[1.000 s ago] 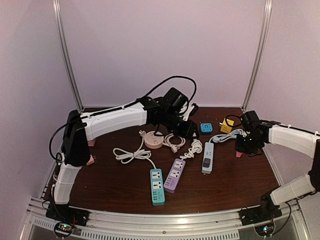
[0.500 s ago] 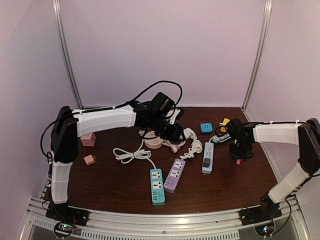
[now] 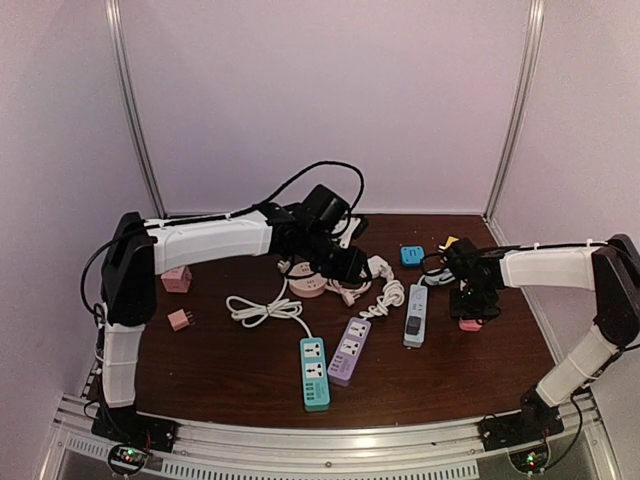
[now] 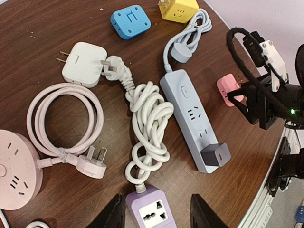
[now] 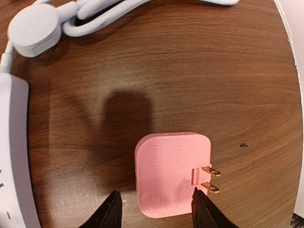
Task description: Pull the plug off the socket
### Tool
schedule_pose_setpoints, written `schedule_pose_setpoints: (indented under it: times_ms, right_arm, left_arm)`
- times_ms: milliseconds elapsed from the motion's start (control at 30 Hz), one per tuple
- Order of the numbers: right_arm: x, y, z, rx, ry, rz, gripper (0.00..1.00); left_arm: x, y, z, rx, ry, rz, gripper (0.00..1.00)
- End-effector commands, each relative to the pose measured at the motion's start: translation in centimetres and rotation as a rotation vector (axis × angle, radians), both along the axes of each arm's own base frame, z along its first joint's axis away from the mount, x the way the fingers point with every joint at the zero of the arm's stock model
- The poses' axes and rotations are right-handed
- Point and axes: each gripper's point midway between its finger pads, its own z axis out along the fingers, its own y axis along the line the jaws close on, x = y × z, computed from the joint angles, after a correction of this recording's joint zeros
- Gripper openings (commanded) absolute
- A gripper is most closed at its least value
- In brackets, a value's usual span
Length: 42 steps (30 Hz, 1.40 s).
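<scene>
On the dark brown wooden table (image 3: 220, 385), right of centre: a pale blue-grey power strip (image 4: 187, 116) with a dark grey cube-shaped plug (image 4: 215, 155) seated in its top face, at the end away from the cord. Long axis of that strip almost straight from the near edge to the far edge in the top view, with the cord end farthest from the arm bases and the plugged end nearest. In the left wrist view, slanted from upper left to lower right. Upright in its socket, pointing up off the table.

Left gripper (image 4: 157, 205) spread open and holding nothing, hanging over the end of a lilac power strip (image 4: 153, 216), to the left of the grey plug and apart from it.

Right gripper (image 5: 155, 195) likewise spread wide, one finger at each side of a flat pink square adapter (image 5: 168, 171). Lying on the table just right of the blue-grey strip, its two brass prongs pointing away from it. Cannot tell whether the fingers touch the pink body.

Beyond the cord end: a yellow cube adapter (image 4: 178, 8) and a blue square adapter (image 4: 130, 21).
</scene>
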Motion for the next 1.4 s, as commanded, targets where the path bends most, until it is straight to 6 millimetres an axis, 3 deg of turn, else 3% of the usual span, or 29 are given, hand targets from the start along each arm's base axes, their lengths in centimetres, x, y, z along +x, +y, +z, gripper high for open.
schedule_pose_setpoints:
  times_ms: [0,267,400,533,700,833,967,1167,1367]
  right_arm:
    - [0.7,2.1,1.5,0.074,-0.053,0.036,0.54]
    - [1.7,6.0,2.6,0.299,-0.121,0.093,0.59]
    - [1.8,7.6,1.8,0.385,-0.109,0.109,0.51]
    - [1.4,7.9,0.7,0.402,-0.077,0.116,0.40]
    - [0.0,7.6,-0.1,0.406,-0.064,0.116,0.38]
    - [-1.0,7.7,-0.8,0.413,-0.056,0.115,0.36]
    - [-1.5,9.0,-1.3,0.422,-0.047,0.138,0.34]
    - [-1.8,12.9,-1.3,0.468,-0.044,0.194,0.33]
    - [-0.3,17.6,-1.2,0.570,-0.049,0.252,0.33]
  left_arm:
    - [0.4,-0.1,2.4,-0.055,-0.041,0.015,0.47]
    - [-0.2,-1.0,1.7,-0.057,-0.017,0.004,0.47]
    - [-1.5,-2.8,1.5,-0.043,-0.017,-0.008,0.47]
    - [-2.1,-4.1,1.3,-0.033,-0.017,-0.003,0.47]
    - [-1.8,-4.4,1.0,-0.033,-0.006,0.029,0.47]
    - [-1.4,-4.0,1.3,-0.018,-0.018,0.061,0.47]
    - [-1.1,-3.4,1.6,-0.012,-0.028,0.078,0.47]
    - [0.1,-1.3,1.8,0.002,-0.035,0.123,0.47]
    - [1.2,1.0,2.2,0.016,-0.050,0.163,0.47]
